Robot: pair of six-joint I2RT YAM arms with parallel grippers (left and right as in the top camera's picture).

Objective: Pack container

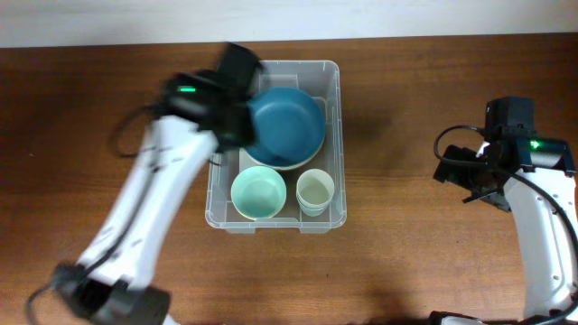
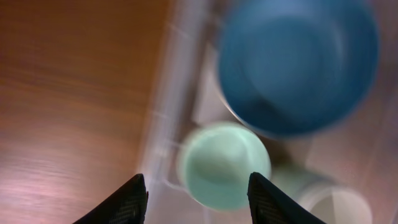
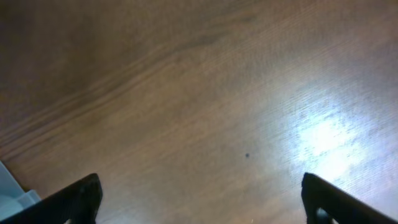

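The container (image 1: 339, 144), a clear plastic bin, sits in the middle of the table. Inside it are a big blue bowl (image 1: 287, 125), a mint bowl (image 1: 259, 192) and a pale cup (image 1: 315, 191). My left arm (image 1: 208, 108) hangs blurred over the bin's far left corner. In the left wrist view my left gripper (image 2: 198, 180) is open and holds nothing, above the mint bowl (image 2: 224, 163), with the blue bowl (image 2: 297, 62) beyond and the bin's wall (image 2: 171, 93) to the left. My right gripper (image 3: 200, 186) stands open over bare wood.
The brown wooden table (image 1: 415, 235) lies around the bin. My right arm (image 1: 506, 153) is off to the right, well apart from the bin. A corner of the bin (image 3: 9, 186) shows at the left edge of the right wrist view.
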